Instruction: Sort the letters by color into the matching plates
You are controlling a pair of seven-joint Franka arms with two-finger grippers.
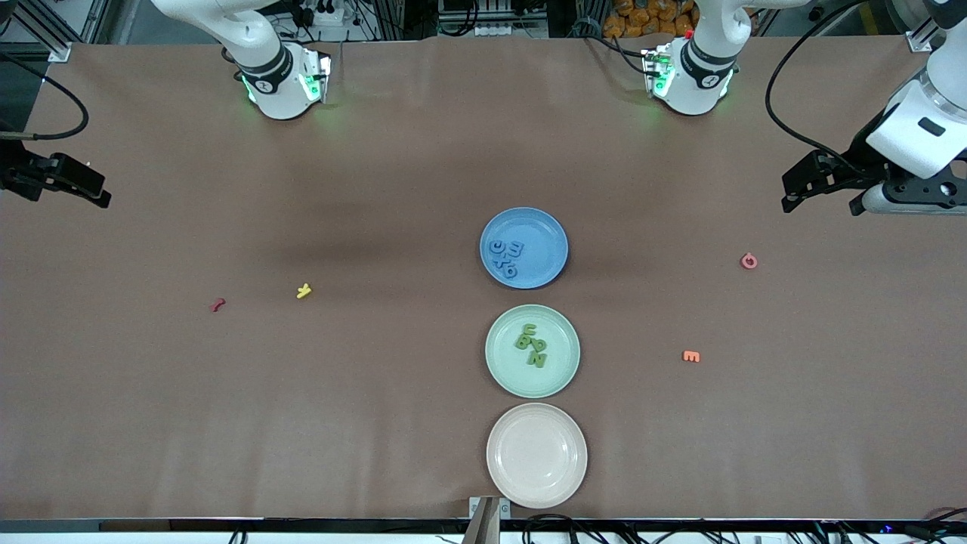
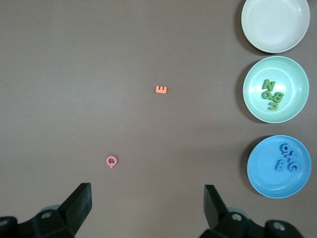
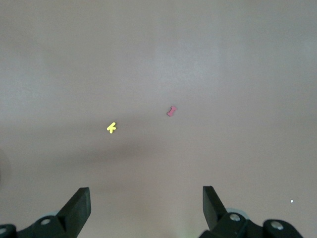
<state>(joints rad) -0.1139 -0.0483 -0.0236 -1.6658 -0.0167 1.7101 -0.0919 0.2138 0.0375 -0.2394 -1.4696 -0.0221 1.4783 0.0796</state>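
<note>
Letters are lying sorted and unsorted alike; the left gripper (image 2: 143,208) is hanging released and empty at its own end of the table, and the right gripper (image 3: 143,208) is waiting likewise at the other end.

The pink Q (image 1: 749,261) and the orange E (image 1: 690,357) are sitting toward the left arm's end, the E nearer the camera with its long axis running across the table.

The yellow letter (image 1: 304,291) and red letter (image 1: 217,305) are lying slantwise toward the right arm's end.

Being so small and flat, any of these could be slipping from a pinch or skidding away; none matches the blue plate (image 1: 551,227) or green plate (image 1: 563,329), so a mis-drop is likely; the beige plate (image 1: 537,455) is standing empty.
</note>
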